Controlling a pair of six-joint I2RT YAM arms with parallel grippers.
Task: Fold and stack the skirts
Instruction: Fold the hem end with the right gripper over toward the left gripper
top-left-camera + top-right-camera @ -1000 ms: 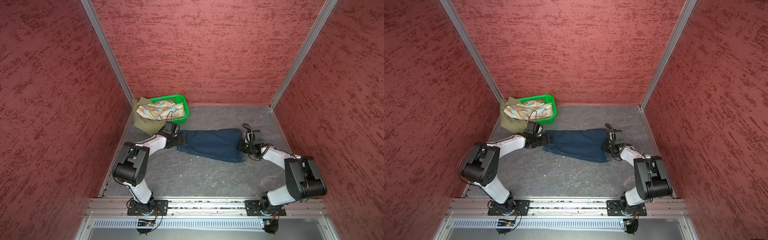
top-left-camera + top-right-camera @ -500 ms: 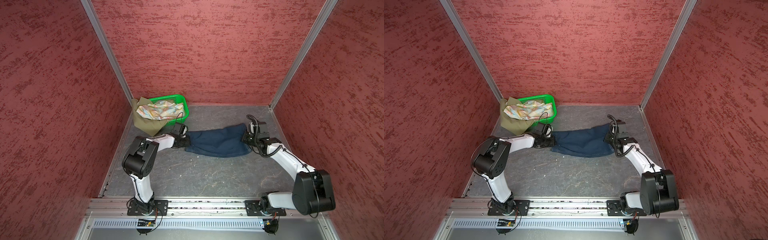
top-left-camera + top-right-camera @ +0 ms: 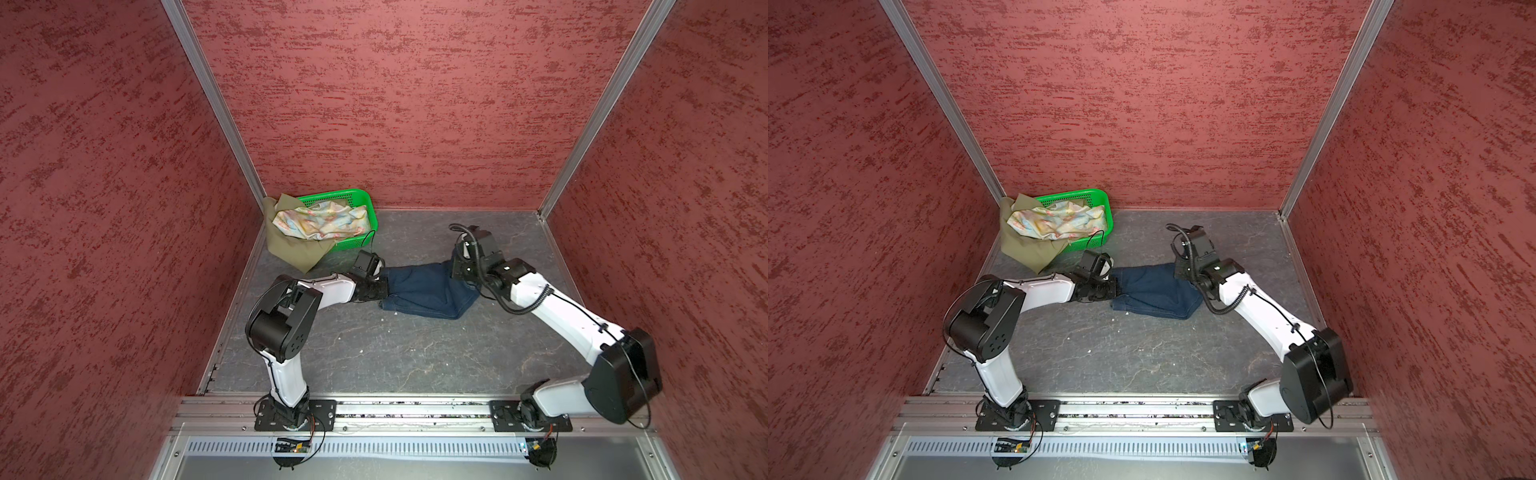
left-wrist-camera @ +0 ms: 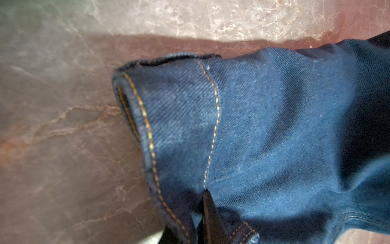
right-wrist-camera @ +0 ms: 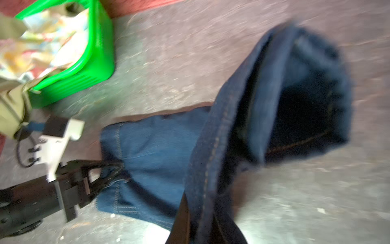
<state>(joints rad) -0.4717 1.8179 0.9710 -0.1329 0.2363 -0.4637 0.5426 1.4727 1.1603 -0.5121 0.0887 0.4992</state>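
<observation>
Both ends of the denim skirt are pinched: my left gripper clamps one edge, my right gripper the opposite edge – the middle lies on the table.

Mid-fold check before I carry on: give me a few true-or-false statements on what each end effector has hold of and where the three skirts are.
1. The left end effector is shut on an edge of the denim skirt. True.
2. The right end effector hangs open, clear of all cloth. False: it is shut on the denim skirt's opposite end.
3. The floral skirt lies crumpled in the green basket. True.
4. The olive skirt lies folded flat in the middle of the table. False: it hangs unfolded over the basket's edge onto the table, in the far corner.
5. The denim skirt sits inside the basket. False: it is out on the table between the two arms.
</observation>
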